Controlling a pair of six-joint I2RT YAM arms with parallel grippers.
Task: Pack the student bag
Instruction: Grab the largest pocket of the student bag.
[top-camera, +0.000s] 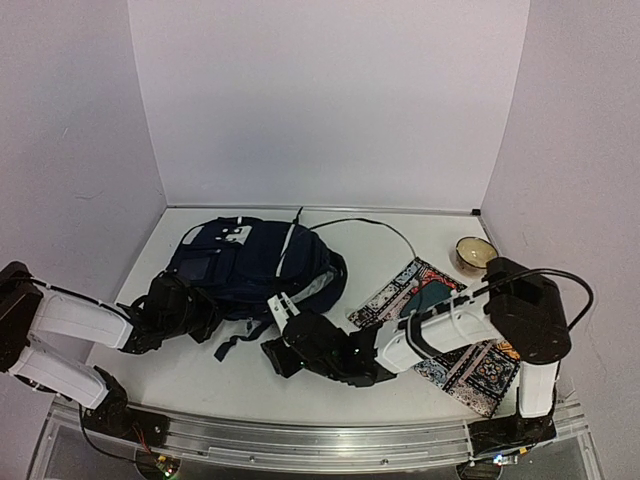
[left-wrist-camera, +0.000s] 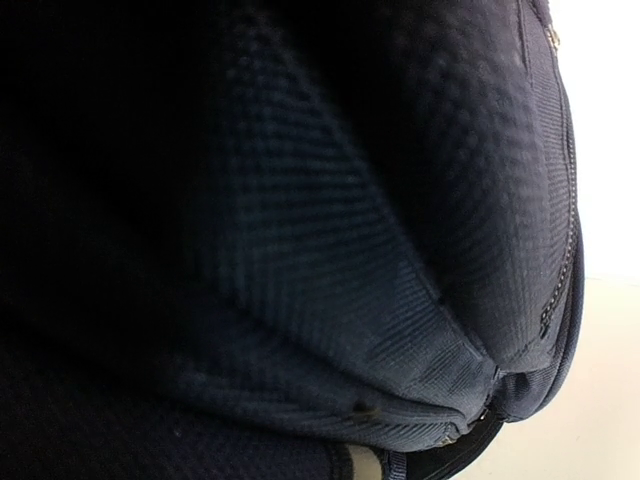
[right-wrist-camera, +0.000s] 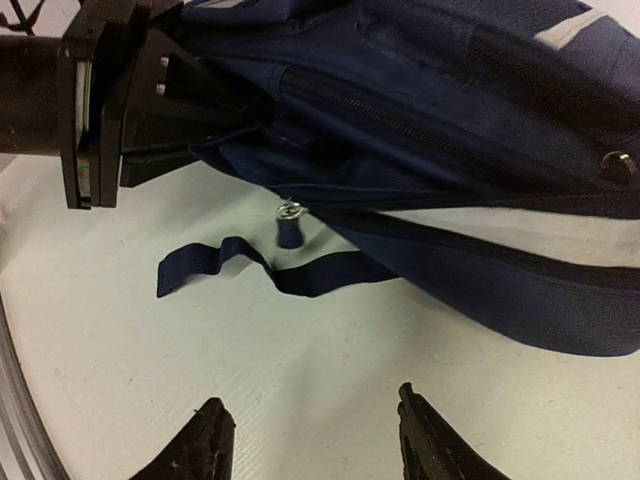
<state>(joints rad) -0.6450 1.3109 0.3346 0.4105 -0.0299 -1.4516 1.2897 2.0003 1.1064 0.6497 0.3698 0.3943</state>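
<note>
Top external: fixed above and behind the robot, facing forward and down — far enough back to hold the whole table (top-camera: 200, 378) and the student bag (top-camera: 255, 262).
Left wrist: pressed right against the student bag's weave; dark, blurred fabric straight ahead of the hand fills nearly the whole frame.
Right wrist: low over the table, facing past the right gripper (right-wrist-camera: 310, 435) at the student bag's lower edge, close ahead of the hand.
Shared: all three take in the student bag; right wrist and top external both catch the left gripper (right-wrist-camera: 190, 105) at its edge — ahead and to the left of the right gripper.
</note>
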